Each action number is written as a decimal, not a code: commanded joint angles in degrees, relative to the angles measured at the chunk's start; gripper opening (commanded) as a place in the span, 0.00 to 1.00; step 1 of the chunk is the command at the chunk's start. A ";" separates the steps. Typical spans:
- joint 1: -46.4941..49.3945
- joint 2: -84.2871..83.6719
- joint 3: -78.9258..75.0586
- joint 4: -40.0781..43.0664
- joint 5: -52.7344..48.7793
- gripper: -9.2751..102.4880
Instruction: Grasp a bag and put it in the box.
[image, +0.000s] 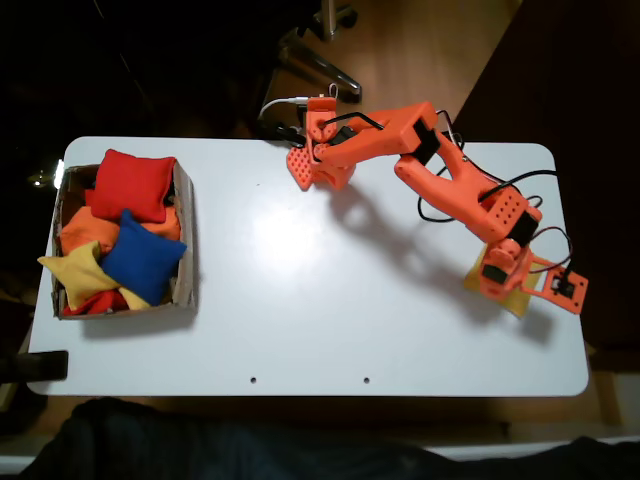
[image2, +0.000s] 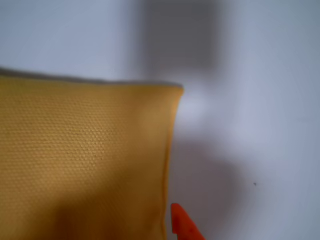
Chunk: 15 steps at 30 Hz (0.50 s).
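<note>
The golden-yellow bag (image2: 85, 160) lies flat on the white tabletop (image2: 260, 100) and takes up the lower left of the wrist view, its weave sharp and one corner pointing up and right. Just beside its right edge, at the bottom of that view, an orange fingertip (image2: 184, 225) pokes in. In the fixed view the bag (image: 505, 297) shows as a yellow sliver under the orange arm's (image: 455, 180) end, near the right side of the tabletop (image: 320, 300); the gripper is in view there, its jaws spread wide. Well apart, at the left end, sits the cardboard box (image: 186, 240), crowded with beanbags: a red one (image: 135, 185) on top, an orange one (image: 90, 228), a blue one (image: 143, 258) and a pale yellow one (image: 75, 272).
</note>
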<state>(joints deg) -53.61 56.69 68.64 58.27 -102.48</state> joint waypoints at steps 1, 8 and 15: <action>-0.88 1.14 1.05 -2.29 -0.62 0.86; -0.97 2.64 5.89 -7.47 -1.23 0.86; -1.23 2.99 7.82 -11.34 -1.49 0.86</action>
<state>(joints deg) -53.88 57.22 76.38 47.90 -103.80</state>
